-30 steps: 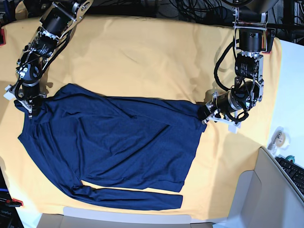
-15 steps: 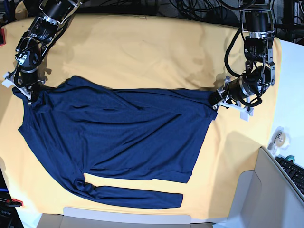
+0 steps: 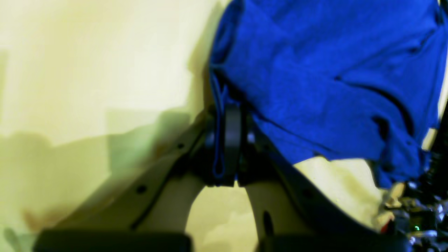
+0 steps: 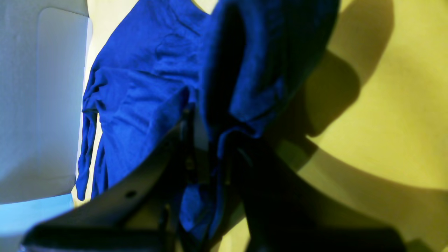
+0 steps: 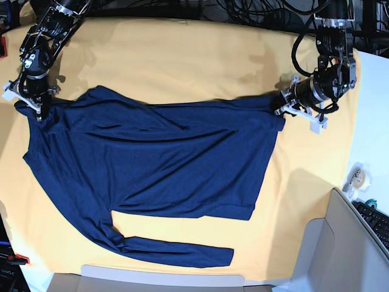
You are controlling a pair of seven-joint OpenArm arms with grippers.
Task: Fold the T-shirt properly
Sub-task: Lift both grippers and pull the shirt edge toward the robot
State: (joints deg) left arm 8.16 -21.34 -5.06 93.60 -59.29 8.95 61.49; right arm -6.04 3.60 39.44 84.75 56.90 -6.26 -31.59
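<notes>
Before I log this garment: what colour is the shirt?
Plain dark navy blue long-sleeved shirt, no print; clearest in the base view.

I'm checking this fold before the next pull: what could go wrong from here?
The left gripper pinches only a thin edge of the shirt, so it might slip out under tension. The lower sleeve lies bent across the table cloth and could drag or bunch. Diagonal creases may get folded in.

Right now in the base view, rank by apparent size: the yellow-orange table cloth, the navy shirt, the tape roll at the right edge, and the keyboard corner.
1. Yellow-orange table cloth
2. Navy long-sleeved shirt
3. Keyboard corner, cut off by the frame edge
4. Tape roll
</notes>
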